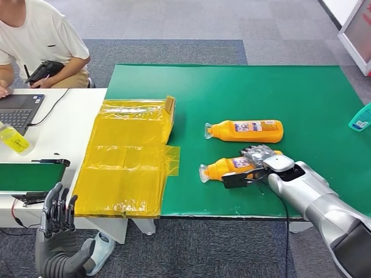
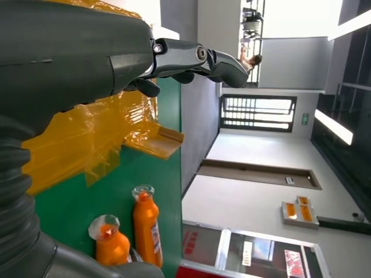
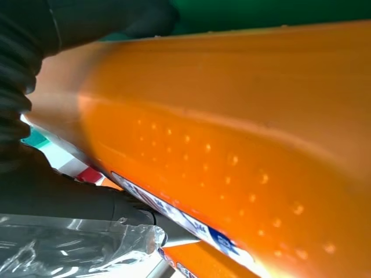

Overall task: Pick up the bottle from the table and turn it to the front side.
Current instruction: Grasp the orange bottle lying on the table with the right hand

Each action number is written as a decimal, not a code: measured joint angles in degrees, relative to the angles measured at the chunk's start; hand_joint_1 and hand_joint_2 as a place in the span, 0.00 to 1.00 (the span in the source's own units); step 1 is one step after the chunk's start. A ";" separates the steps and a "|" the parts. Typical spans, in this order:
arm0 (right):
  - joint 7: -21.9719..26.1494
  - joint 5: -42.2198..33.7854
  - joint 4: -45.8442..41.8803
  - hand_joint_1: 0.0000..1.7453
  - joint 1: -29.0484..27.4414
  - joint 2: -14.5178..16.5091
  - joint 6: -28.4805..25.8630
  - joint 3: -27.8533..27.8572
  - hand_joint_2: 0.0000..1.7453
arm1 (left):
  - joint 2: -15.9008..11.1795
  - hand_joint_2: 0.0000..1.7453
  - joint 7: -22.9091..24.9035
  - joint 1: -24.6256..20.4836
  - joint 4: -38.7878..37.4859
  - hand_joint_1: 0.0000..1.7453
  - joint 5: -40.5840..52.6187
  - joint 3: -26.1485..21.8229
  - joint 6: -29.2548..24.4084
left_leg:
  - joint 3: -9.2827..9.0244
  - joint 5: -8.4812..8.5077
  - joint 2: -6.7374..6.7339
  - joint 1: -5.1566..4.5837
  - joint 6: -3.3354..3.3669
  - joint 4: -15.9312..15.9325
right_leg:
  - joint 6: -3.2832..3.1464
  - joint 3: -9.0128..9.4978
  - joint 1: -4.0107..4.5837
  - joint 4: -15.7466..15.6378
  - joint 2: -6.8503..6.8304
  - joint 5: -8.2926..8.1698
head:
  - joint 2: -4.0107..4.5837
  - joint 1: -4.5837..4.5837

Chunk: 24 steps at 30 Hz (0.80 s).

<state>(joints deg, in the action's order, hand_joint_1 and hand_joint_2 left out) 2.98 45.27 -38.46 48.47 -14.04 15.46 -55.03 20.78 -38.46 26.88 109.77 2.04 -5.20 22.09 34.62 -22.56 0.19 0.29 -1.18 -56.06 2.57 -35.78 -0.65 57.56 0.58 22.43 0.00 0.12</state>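
Bottle (image 1: 227, 167), nearer of two orange ones, lies on its side on the green mat (image 1: 306, 110), cap toward the yellow plastic sheet (image 1: 127, 156). Head view: right hand (image 1: 258, 159) draped over its body, fingers curled across the top, apparently closing a grasp before the lift. Left hand (image 1: 57, 217) hangs low, fingers apart, holding nothing. Left wrist view: both bottles lie side by side. Right wrist view: orange wall pressed close against the palm, label edge showing.
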 joint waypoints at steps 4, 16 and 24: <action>0.48 0.05 0.34 1.00 -0.12 0.26 -0.69 -0.13 1.00 | 0.01 1.00 0.08 0.02 -0.06 0.00 0.44 0.02 0.14 | -0.01 0.01 0.00 0.00 -0.01 0.00 | -0.02 0.01 0.00 0.00 0.00 -0.04 | 0.00 -0.01; 0.73 1.59 -0.75 1.00 -1.77 0.40 -6.27 1.02 1.00 | 0.02 1.00 0.08 0.05 -0.09 0.00 0.79 0.12 -0.28 | -0.03 0.04 0.00 0.00 -0.02 0.00 | -0.03 0.03 0.00 0.00 0.00 -0.08 | 0.00 -0.01; 1.19 4.12 -13.67 1.00 -12.72 2.87 -16.46 12.29 1.00 | 0.03 1.00 0.70 0.11 -0.07 0.00 0.10 0.33 -1.44 | 0.04 0.03 0.01 0.04 -0.03 0.00 | -0.05 -0.02 0.05 0.01 -0.02 -0.02 | 0.00 0.01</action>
<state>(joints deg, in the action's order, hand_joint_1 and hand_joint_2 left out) 4.17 49.38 -52.12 35.76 -11.18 -0.99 -42.74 20.81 -37.75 26.99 109.70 2.15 -4.87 20.65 34.66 -22.53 0.21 0.33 -1.21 -56.06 2.52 -35.79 -0.60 57.57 0.56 22.40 0.00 0.14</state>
